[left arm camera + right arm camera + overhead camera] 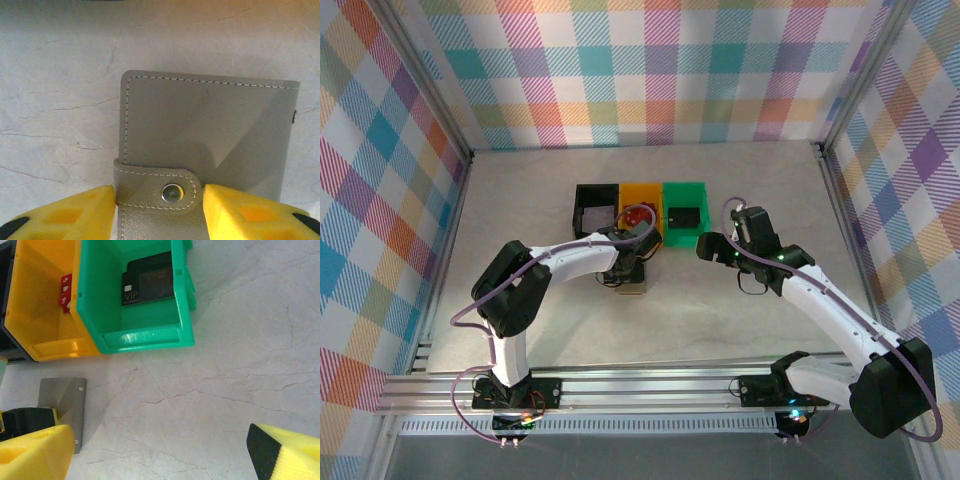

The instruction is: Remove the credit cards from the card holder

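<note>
The grey card holder (pixel 210 130) lies flat on the table, folded shut, its strap snapped down by a metal stud (pixel 172 192). My left gripper (pixel 159 200) is down on it. One yellow pad (pixel 85 212) sits against the folded edge and the other against the strap's rounded tip. In the top view this gripper (pixel 628 268) covers most of the card holder (pixel 632 290). A red credit card (pixel 65 289) sits in the yellow bin (pixel 37 347). A dark card marked VIP (pixel 149 282) lies in the green bin (pixel 145 337). My right gripper (pixel 160 455) hangs open over bare table.
Black bin (pixel 596 207), yellow bin (pixel 640 192) and green bin (pixel 685 188) stand side by side just behind the card holder. Checked walls enclose the table on three sides. The right gripper (pixel 708 245) hovers beside the green bin's front right corner.
</note>
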Motion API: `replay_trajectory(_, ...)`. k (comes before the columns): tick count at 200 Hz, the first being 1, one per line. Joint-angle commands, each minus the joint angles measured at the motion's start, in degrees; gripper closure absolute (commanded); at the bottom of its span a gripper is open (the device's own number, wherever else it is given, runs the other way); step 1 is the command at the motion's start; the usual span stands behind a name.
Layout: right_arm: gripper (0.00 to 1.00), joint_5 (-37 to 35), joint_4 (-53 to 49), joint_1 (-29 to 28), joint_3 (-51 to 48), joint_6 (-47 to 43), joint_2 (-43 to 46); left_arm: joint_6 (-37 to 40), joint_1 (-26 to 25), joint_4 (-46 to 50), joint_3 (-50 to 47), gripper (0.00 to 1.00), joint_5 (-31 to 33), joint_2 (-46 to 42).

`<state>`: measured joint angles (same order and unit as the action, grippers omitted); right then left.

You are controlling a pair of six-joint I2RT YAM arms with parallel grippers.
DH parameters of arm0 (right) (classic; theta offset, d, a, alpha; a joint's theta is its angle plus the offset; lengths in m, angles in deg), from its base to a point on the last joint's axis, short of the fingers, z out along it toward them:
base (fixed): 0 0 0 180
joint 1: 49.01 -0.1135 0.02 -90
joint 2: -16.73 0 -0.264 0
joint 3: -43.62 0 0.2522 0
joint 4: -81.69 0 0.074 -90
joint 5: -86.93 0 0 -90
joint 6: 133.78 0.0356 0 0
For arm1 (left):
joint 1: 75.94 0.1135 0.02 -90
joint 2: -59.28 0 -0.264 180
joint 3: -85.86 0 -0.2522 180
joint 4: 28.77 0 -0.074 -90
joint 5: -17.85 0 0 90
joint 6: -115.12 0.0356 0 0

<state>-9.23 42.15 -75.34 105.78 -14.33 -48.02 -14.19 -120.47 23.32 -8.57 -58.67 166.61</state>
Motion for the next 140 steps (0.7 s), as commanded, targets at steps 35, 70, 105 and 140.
replay_trajectory(35, 0.11, 1.1, 0.1, 0.0, -0.1, -0.8, 0.6, 0.1, 0.6, 0.8, -1.8, 0.64, 0.4, 2.0)
replay_trajectory(70, 0.11, 1.1, 0.2, 0.0, -0.1, -0.8, 0.6, 0.1, 0.7, 1.1, -1.9, 0.74, 0.6, 1.6)
replay_trajectory(105, 0.11, 1.6, 0.1, 0.0, -0.1, -0.9, 0.4, 0.1, 0.8, 1.4, -2.1, 0.82, 0.6, 1.0)
replay_trajectory(140, 0.11, 2.8, 0.3, -0.1, 0.1, -1.1, -0.4, 0.0, 0.8, 1.3, -2.5, 0.89, 0.2, 0.0)
